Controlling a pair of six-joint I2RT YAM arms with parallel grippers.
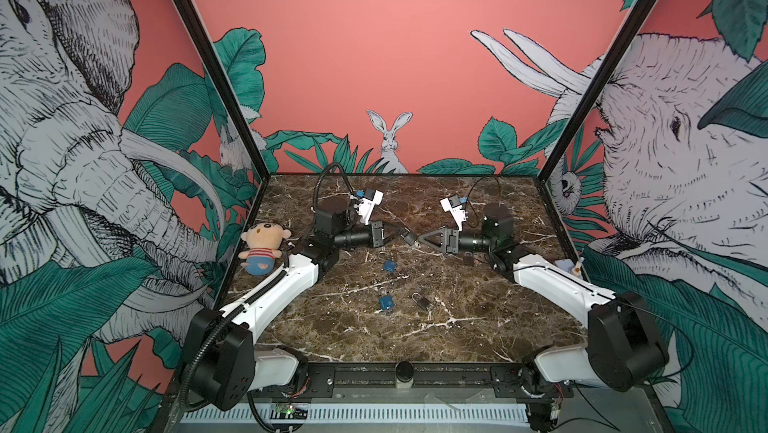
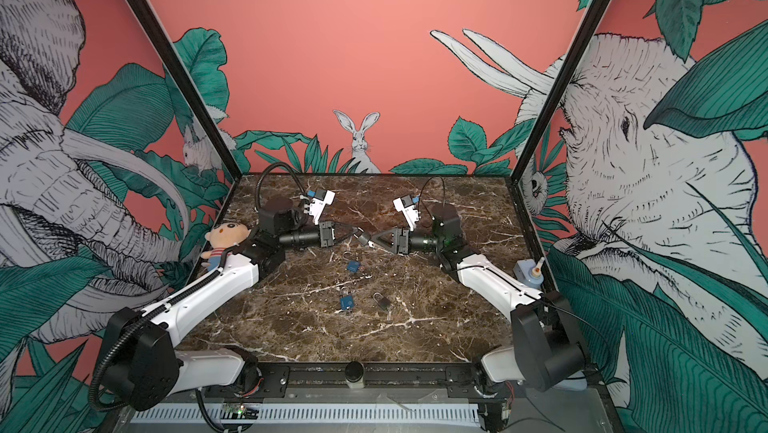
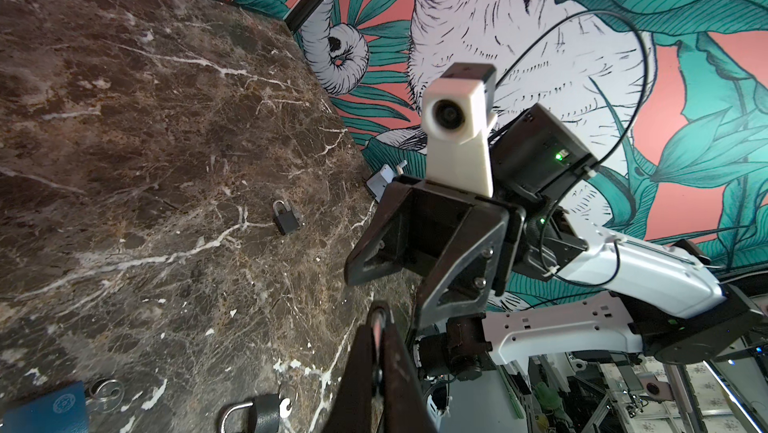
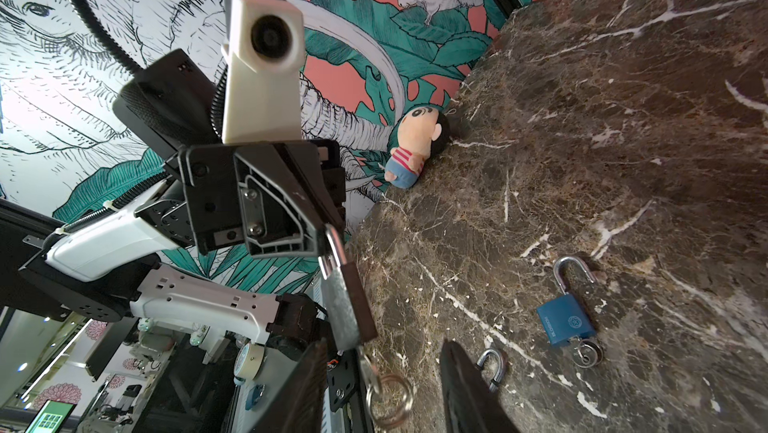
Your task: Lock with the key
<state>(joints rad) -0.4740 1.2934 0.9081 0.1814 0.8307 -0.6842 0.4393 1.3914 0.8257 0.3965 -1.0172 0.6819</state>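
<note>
Where jungle murals (image 1: 62,161) wall it in, padlocks (image 1: 385,302) dot the marble tabletop (image 1: 332,335).

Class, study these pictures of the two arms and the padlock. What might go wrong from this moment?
1. The left pincer holds the padlock only by its shackle, so the padlock may swing or slip when the key is turned.
2. The right pincer is open near the hanging key; closing off-centre may catch the ring instead.
</note>
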